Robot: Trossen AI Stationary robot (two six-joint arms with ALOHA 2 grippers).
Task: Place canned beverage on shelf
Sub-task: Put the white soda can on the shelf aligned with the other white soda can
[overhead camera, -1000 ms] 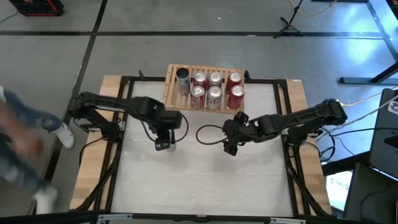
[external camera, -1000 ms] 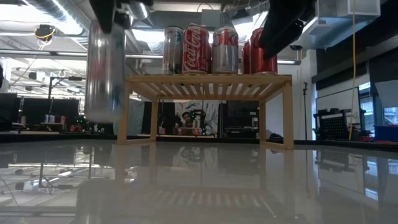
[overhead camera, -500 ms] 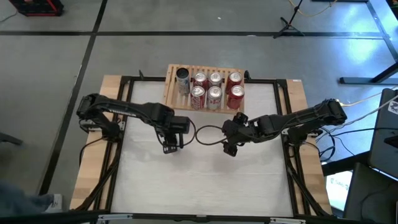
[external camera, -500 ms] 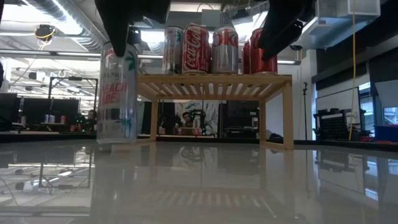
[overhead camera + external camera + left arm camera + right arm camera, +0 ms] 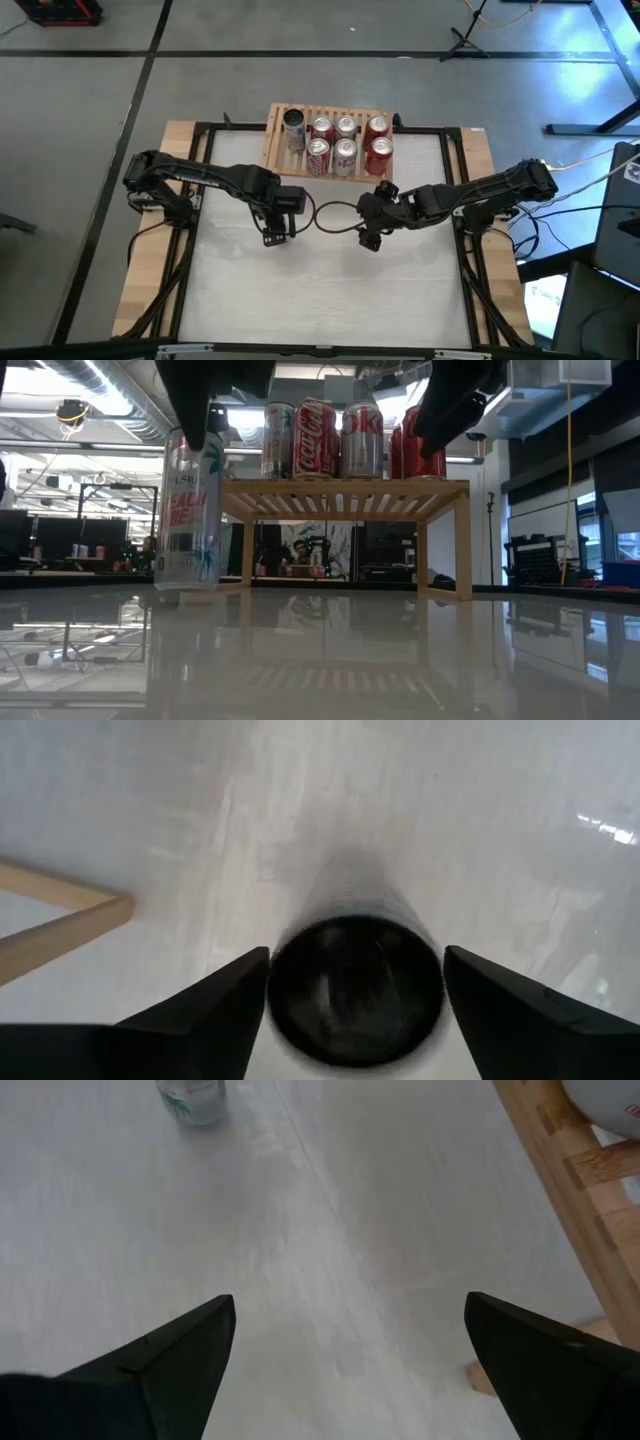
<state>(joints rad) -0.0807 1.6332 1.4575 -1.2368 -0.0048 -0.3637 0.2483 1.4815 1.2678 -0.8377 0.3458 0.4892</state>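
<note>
A tall white can with teal and pink print (image 5: 190, 510) stands upright left of the shelf in the low view. It also shows far off in the right wrist view (image 5: 190, 1100). My left gripper (image 5: 275, 235) is above it, part open around its top. The wood shelf (image 5: 330, 140) at the table's far edge carries several cans: red and silver cola cans (image 5: 340, 440) and a dark-topped can (image 5: 293, 128). My right gripper (image 5: 370, 238) hangs open and empty over the table's middle, right of the left gripper. My left gripper has loosened its two fingers (image 5: 225, 1010), one on each side of the can's dark top (image 5: 355, 985). The fingers come from above, pointing down. The can is upright, its base (image 5: 188, 586) at the table top.
A black cable loop (image 5: 335, 215) hangs over the white table between the two grippers. The shelf's legs (image 5: 462, 545) stand on the table's far part. The table's black frame (image 5: 465, 260) runs along its edges.
My left gripper has gone toward the table's right edge and down with the can. The can, lifted and blurred a second ago, now stands upright at table height. A person at the table's left has gone out of view.
</note>
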